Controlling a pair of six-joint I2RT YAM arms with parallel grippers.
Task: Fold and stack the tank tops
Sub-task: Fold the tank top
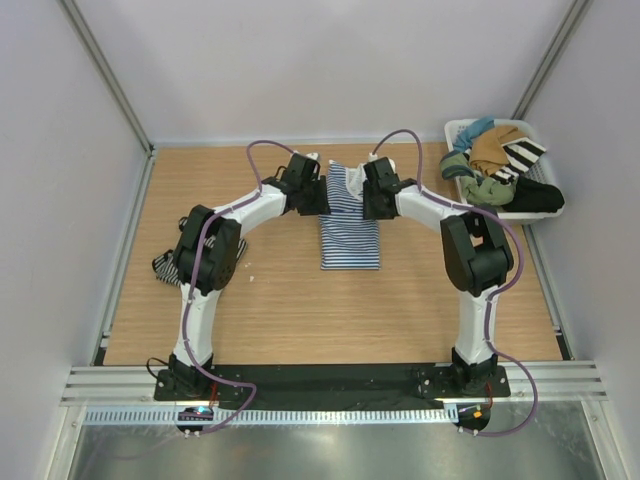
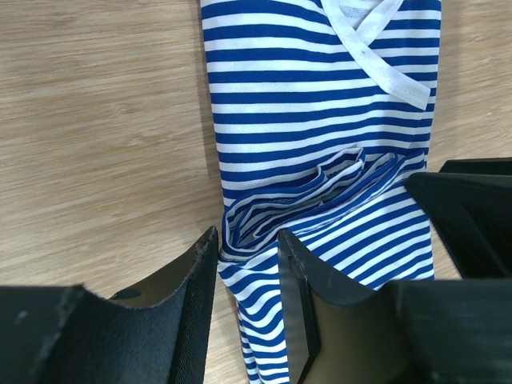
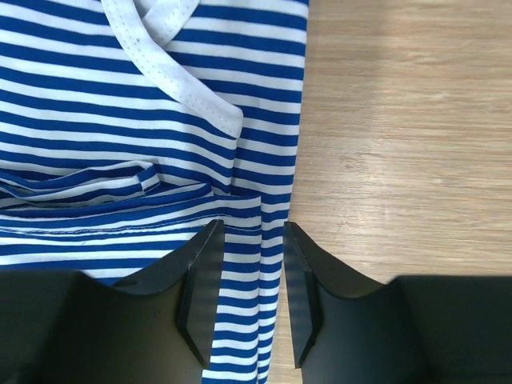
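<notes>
1. Biggest worry is the blue top (image 1: 350,238). It lies mid-table (image 1: 280,320) as a long narrow strip, neckline at the far end, with a gripper on each long edge up near that end. If either one catches only the upper layer, I reckon the fold falls open when it's lifted.
2. Left gripper (image 2: 246,238): jaws partway apart and straddling a bunched edge, not pinching as far as I can see. Closing there could lock that wrinkle in.
3. Right gripper (image 3: 252,226): same deal, partway apart with just a thin strip of edge between the jaws. A bite that thin might slip out.
4. Smaller risk: the black-and-white top (image 1: 165,268) sits at the left, partly hidden by the left elbow. A swing could drag it.
5. Count: one table, two arms, one basket (image 1: 456,128) of other clothes, two tops, two grippers.
</notes>
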